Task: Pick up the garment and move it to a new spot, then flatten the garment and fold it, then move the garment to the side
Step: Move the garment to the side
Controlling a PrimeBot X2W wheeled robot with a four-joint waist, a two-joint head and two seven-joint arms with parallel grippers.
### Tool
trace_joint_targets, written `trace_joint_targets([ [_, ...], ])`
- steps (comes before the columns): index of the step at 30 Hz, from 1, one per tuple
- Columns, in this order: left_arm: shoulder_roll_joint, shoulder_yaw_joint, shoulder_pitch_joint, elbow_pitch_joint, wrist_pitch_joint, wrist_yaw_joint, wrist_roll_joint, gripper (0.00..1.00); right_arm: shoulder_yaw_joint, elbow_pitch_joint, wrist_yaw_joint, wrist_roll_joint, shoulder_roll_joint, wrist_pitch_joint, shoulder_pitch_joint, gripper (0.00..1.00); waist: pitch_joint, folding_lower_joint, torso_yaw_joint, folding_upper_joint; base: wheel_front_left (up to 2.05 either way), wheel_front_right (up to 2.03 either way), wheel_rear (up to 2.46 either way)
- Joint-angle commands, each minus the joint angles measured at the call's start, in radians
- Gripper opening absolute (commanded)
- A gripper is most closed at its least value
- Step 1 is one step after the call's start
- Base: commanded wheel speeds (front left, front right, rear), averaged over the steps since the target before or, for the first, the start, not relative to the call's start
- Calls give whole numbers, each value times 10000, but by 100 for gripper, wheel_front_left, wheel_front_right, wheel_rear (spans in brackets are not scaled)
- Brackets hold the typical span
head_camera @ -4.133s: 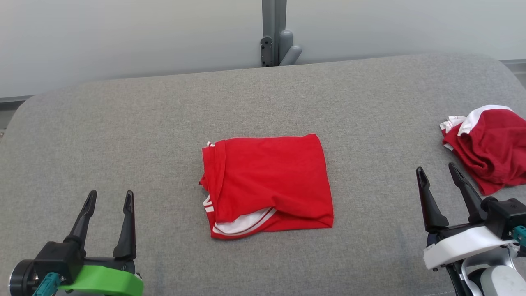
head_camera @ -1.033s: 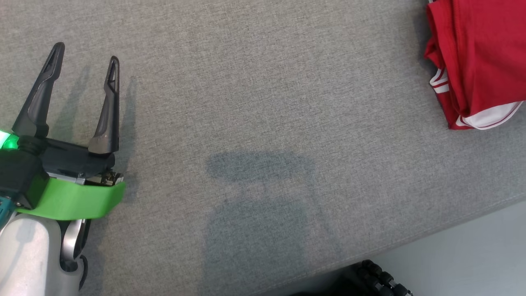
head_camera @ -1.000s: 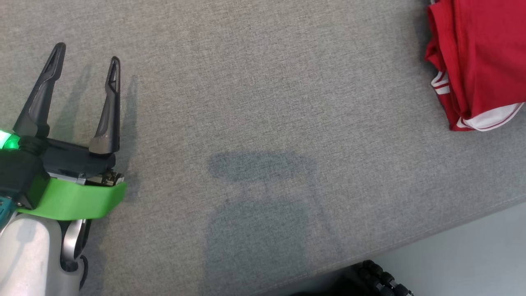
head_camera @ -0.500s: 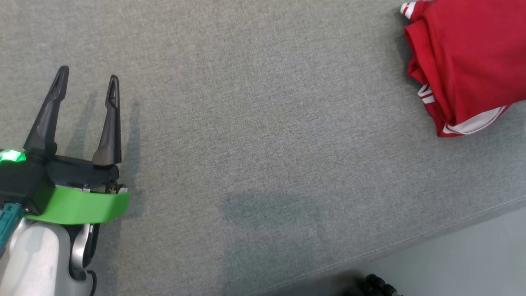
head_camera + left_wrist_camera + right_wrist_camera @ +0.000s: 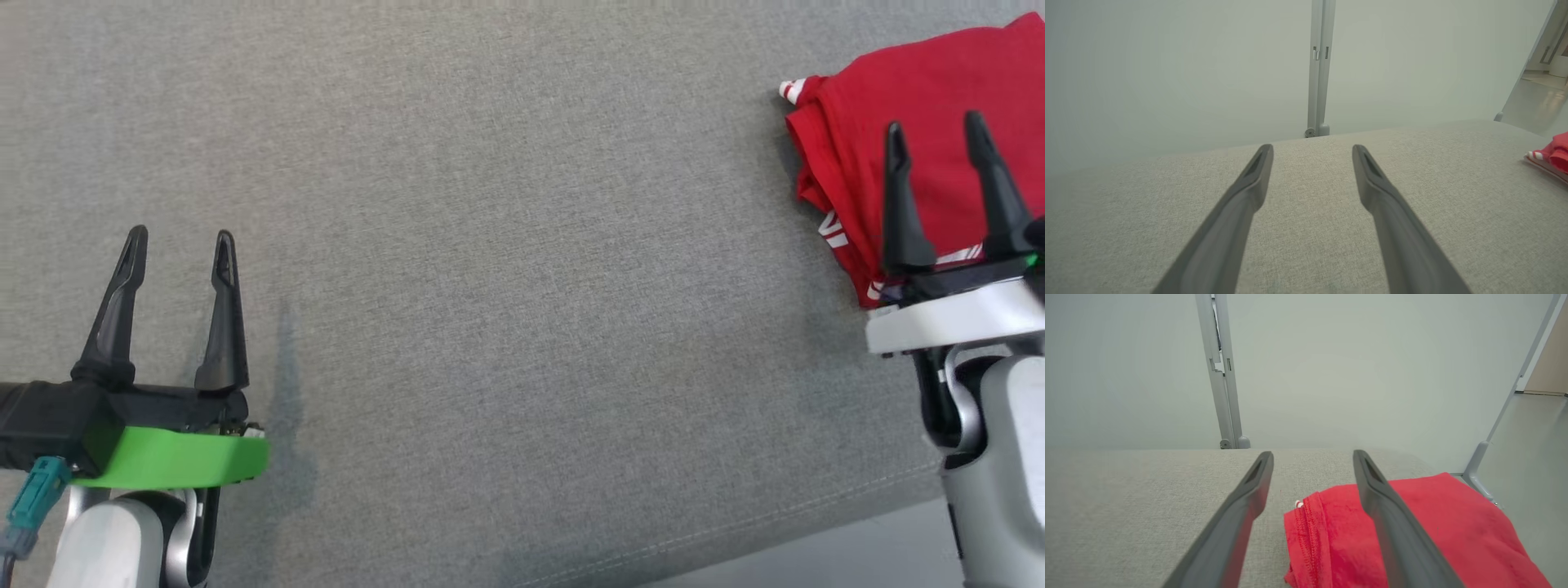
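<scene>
— How do your hands stand?
— My left gripper (image 5: 180, 235) is spread over the bare grey cushion (image 5: 506, 245). My right gripper (image 5: 935, 122) is spread too, pinching nothing.
— And the garment?
— The folded red garment (image 5: 849, 155) lies beneath my right fingers, near the cushion's right edge. Beyond it, a grey post (image 5: 1224, 375).

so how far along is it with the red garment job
Nearly finished, it seems. Done: the red garment lies folded near the right edge of the grey cushion. In hand: nothing; the right gripper hangs open over it without gripping, the left gripper open over bare cushion. Left: probably just pulling the arms back, if that spot counts as the side.
</scene>
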Motion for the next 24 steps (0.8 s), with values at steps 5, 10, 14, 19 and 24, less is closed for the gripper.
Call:
trace_joint_targets([
  [5, -100, 60, 434, 170, -168, 123, -91, 100, 512, -458, -15, -161, 424, 353, 490, 100, -868, 0, 858, 0, 0, 0, 0],
  [10, -115, 27, 797, 334, -186, 141, -187, 100, 669, -586, -15, -186, 630, 599, 962, 100, -1370, 0, 1208, 0, 0, 0, 0],
  [14, -117, -72, 1123, 460, -141, 164, -233, 100, 607, -508, -15, -169, 694, 676, 1500, 100, -1893, 0, 1378, 0, 0, 0, 0],
  [19, -97, -123, 1523, 462, -79, 241, -262, 100, 515, -486, -15, -36, 787, 699, 2078, 100, -2421, 0, 1375, 0, 0, 0, 0],
  [24, -94, -148, 1921, 410, 1, 322, -337, 100, 312, -663, -15, -30, 810, 785, 2660, 100, -2872, 0, 1337, 0, 0, 0, 0],
])
